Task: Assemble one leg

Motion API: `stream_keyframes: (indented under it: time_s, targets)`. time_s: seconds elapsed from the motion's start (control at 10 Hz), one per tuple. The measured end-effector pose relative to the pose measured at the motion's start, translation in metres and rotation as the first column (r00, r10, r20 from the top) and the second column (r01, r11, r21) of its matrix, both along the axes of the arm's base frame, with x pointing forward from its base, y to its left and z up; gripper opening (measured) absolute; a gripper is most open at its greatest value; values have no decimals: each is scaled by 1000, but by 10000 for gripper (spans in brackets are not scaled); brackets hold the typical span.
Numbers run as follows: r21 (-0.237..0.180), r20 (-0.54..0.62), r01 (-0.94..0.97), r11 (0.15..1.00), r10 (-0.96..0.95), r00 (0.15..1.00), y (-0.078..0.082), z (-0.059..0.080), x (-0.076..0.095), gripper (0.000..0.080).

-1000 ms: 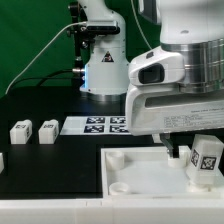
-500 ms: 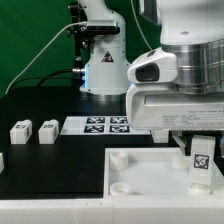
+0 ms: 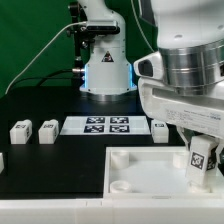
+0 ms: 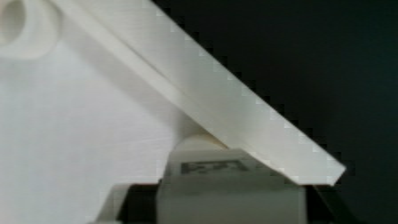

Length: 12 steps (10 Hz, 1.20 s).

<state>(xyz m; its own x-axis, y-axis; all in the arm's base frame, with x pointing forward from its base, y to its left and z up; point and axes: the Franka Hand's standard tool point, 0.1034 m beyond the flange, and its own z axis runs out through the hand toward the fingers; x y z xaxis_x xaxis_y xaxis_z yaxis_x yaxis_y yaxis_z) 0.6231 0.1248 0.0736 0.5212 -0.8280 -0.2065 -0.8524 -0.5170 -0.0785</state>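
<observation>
My gripper (image 3: 201,147) is shut on the leg (image 3: 203,163), a small white block with a black-and-white tag. It holds the leg slightly tilted over the right side of the large white tray (image 3: 140,152). I cannot tell whether the leg's base touches the tray. In the wrist view the leg (image 4: 221,180) sits between the dark fingers (image 4: 143,205), my gripper (image 4: 222,208) closed around it. The tray's raised wall (image 4: 214,90) runs diagonally just beyond it. A round corner socket (image 4: 25,30) shows at the far corner.
Two loose legs (image 3: 21,131) (image 3: 47,131) lie on the black table at the exterior view's left. Another (image 3: 160,128) lies by the marker board (image 3: 105,125), and one shows at the left edge (image 3: 2,160). The arm's base (image 3: 105,60) stands behind.
The wrist has turned and shifted toward the exterior view's right. The held leg stays over the tray's right side, now slightly tilted. A loose leg beside the marker board is uncovered.
</observation>
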Motion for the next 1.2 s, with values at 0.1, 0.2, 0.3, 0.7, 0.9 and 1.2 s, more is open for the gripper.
stream_keyframes:
  time_s: [0.1, 0.2, 0.3, 0.7, 0.9, 1.2]
  targets:
    - [5, -16, 119, 993, -119, 993, -1, 0, 2, 297]
    - [17, -25, 289, 957, -288, 957, -1, -1, 6, 297]
    - [37, -28, 420, 907, -419, 908, -1, -1, 8, 297]
    - [51, -15, 415, 908, -415, 910, 1, -1, 7, 518]
    - [52, 10, 280, 959, -280, 960, 3, -1, 5, 620]
    - [-18, 120, -154, 988, 155, 981, 9, 6, 8, 648]
